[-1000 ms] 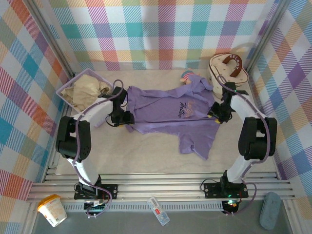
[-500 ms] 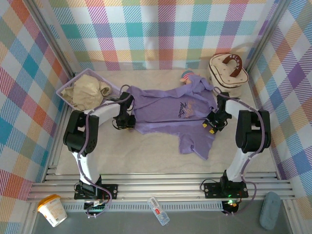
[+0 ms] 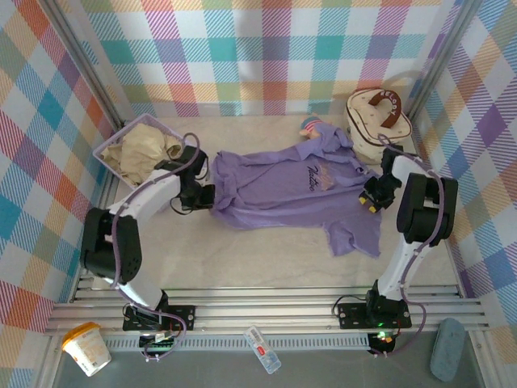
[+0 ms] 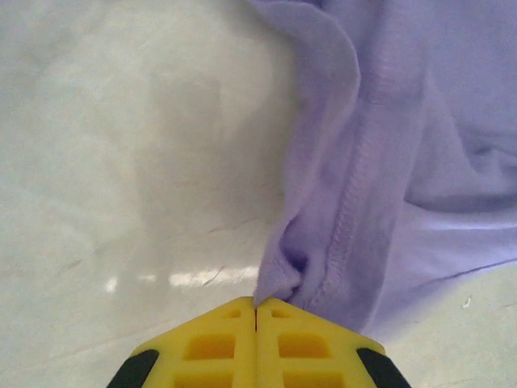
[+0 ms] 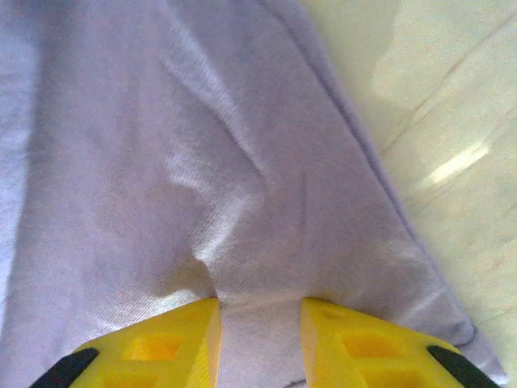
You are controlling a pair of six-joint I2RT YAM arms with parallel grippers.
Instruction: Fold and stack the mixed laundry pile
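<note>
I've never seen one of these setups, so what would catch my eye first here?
A lavender T-shirt sprawls across the middle of the table, between two arms. The left gripper is pinched shut on the shirt's left edge, while the right gripper straddles cloth on the opposite side. At the far left, a beige garment is heaped in a lavender basket.

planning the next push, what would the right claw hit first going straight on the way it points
The lavender-purple cloth T-shirt; its fabric sits right between the fingers of the right claw.
</note>
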